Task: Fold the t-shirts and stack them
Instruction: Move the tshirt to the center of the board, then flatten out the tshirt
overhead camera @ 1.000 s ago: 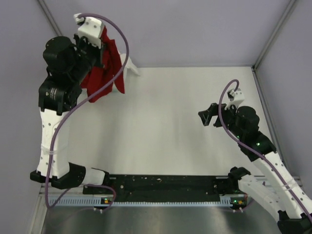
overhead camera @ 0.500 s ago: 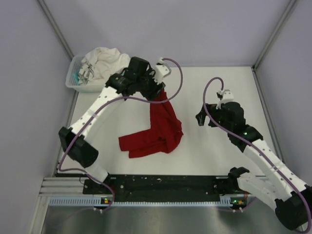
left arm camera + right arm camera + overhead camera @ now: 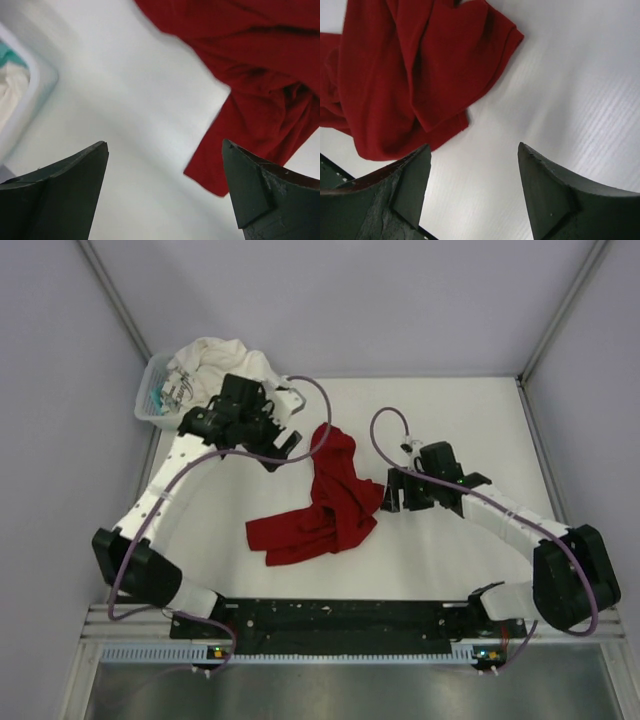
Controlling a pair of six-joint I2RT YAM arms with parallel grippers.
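Left end effector and right end effector gape empty beside crumpled red t-shirt.

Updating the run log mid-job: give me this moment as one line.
left gripper open, empty | right gripper open, empty | red t-shirt crumpled on table | white t-shirt in basket

A white table fills the middle of the top view, evenly lit and with a soft sheen. Plain pale lavender-grey walls close it in at the top, left and right, and a slim metal strut runs along each back corner. Along the lower edge lie a black rail and a brushed metal strip.
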